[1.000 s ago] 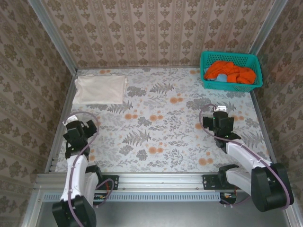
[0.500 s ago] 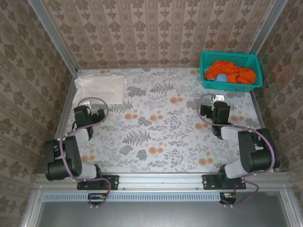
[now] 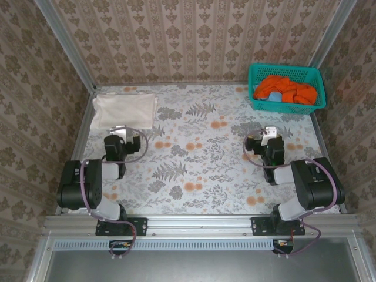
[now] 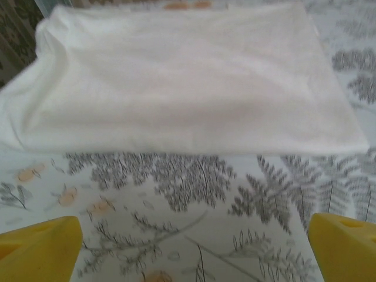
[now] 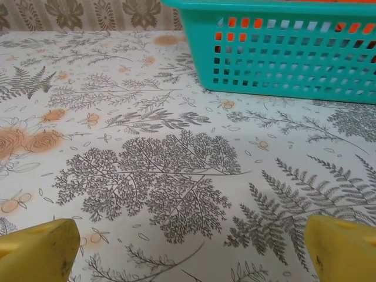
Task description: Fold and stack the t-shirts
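Black jointed left arm (image 3: 82, 187), black right arm (image 3: 314, 183), white lower links, purple cables (image 3: 245, 148); yellow fingertips (image 4: 35, 247)

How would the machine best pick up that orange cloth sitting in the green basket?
Probably from straight above, pinching the highest crumpled fold of the orange t-shirts. They lie heaped inside the teal basket, whose walls block any sideways approach, and the bunched ridges give something to pinch.

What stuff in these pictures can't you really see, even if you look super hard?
- Top view: how many orange t-shirts there are; they lie heaped, and the teal basket walls hide their lower parts.
- Top view: the pale blue thing among them; too small, partly covered.
- Left wrist view: any print on the cream t-shirt; blurred, folded over itself.
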`<state>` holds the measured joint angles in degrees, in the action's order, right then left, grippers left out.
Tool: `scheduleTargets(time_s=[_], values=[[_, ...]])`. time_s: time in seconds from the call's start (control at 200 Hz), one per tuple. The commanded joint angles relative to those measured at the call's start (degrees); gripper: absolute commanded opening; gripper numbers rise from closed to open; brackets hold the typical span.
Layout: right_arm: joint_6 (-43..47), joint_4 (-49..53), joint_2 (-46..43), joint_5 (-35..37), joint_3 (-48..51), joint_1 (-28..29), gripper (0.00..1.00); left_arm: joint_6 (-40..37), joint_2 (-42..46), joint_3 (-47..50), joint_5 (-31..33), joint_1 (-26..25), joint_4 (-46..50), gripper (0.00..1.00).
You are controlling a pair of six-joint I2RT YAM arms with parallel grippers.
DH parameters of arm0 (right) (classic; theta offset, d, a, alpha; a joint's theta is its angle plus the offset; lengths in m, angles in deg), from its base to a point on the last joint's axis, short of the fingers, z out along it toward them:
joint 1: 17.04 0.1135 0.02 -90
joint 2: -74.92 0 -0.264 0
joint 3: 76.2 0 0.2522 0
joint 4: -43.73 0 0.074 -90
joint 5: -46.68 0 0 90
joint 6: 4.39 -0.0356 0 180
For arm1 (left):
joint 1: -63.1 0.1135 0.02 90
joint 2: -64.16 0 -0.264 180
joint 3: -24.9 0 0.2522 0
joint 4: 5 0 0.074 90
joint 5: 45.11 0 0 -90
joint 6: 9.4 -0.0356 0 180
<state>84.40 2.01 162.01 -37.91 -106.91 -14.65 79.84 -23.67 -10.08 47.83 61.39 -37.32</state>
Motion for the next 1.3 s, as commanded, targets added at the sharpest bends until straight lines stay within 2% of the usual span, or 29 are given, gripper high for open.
scheduleTargets(time_s=[0.0,0.04,1.29], values=[[-0.6,6.5,1.0,-0.8,-6.7,-1.1,1.00,-1.4,-0.3,-1.8,1.4,0.5,-3.2,1.00],[-1.2,6.2,1.0,-2.4,-6.5,-2.1,0.99,-1.3,-0.3,-1.9,1.5,0.5,-3.4,1.00],[-0.9,5.4,0.7,-2.0,-6.0,-1.8,0.99,-1.5,-0.2,-1.6,1.5,0.3,-3.7,1.00]])
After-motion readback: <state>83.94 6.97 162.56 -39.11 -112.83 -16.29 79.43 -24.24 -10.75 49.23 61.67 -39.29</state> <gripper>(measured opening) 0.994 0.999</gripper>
